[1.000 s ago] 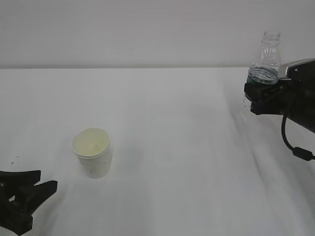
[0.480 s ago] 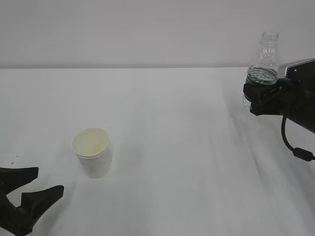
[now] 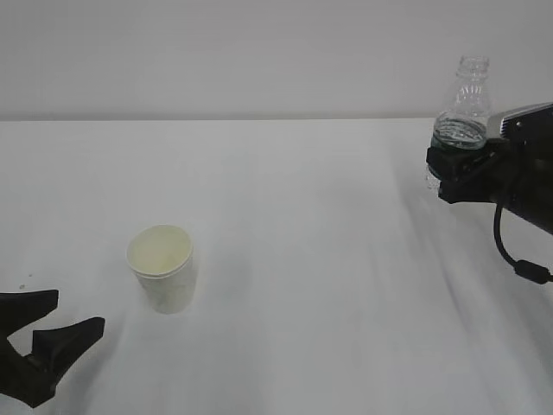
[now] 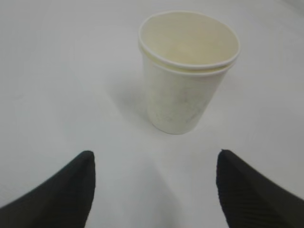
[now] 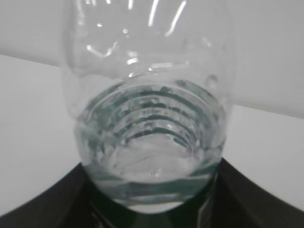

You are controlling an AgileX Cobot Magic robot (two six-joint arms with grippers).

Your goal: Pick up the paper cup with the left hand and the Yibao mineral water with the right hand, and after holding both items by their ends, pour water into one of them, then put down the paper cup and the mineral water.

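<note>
The paper cup (image 3: 162, 278) stands upright on the white table (image 3: 311, 259), its cream inside showing. My left gripper (image 3: 78, 311) is low at the near left, apart from the cup, open and empty. From the left wrist the cup (image 4: 185, 80) sits ahead, beyond the wide-spread fingertips (image 4: 83, 166), and the left gripper (image 4: 155, 154) holds nothing. At the far right my right gripper (image 3: 445, 169) is shut on the Yibao mineral water (image 3: 465, 99), upright and capless. The bottle (image 5: 152, 118) fills the right wrist view, with water inside; my right gripper (image 5: 152, 213) clasps its lower body. Its base is hidden.
A plain pale wall (image 3: 259, 52) rises behind the table's far edge. A black cable (image 3: 510, 251) loops below the right arm. White tabletop stretches between the cup and the bottle.
The left gripper's jaws have spread wider beside the cup. The right gripper with the bottle has stayed still. The cup has stayed put.
</note>
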